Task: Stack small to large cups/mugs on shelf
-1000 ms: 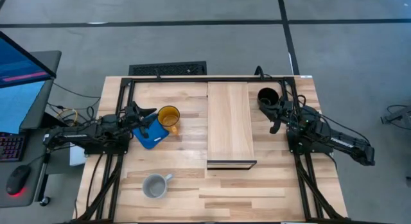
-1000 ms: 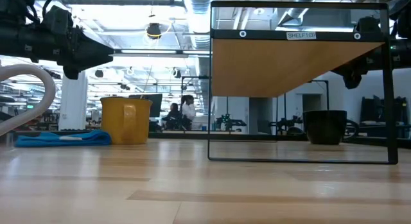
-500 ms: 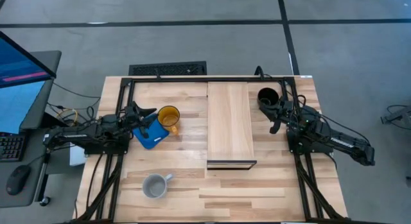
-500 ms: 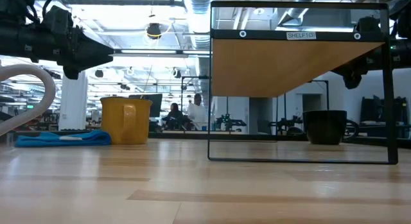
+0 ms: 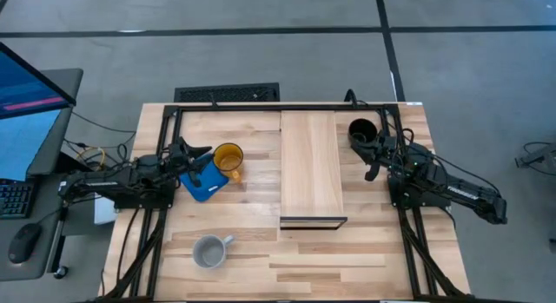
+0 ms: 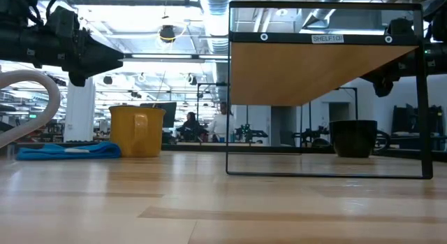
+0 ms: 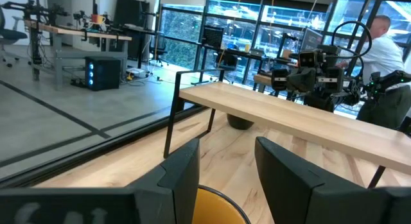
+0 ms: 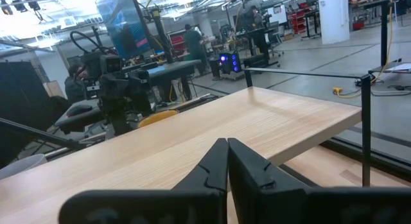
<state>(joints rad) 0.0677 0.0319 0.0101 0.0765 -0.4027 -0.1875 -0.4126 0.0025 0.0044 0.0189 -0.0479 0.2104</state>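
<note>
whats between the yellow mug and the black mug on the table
The shelf stands between the yellow mug and the black mug; the high view shows it, its top bare.

Bright overhead ceiling lights, soft shadows, sharp focus

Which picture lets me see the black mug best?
The high view: the black mug shows partly from above, open mouth up, beside the shelf, near the right gripper. The low view shows its side, dark. The left wrist view catches a sliver under the shelf; the right wrist none.
</note>
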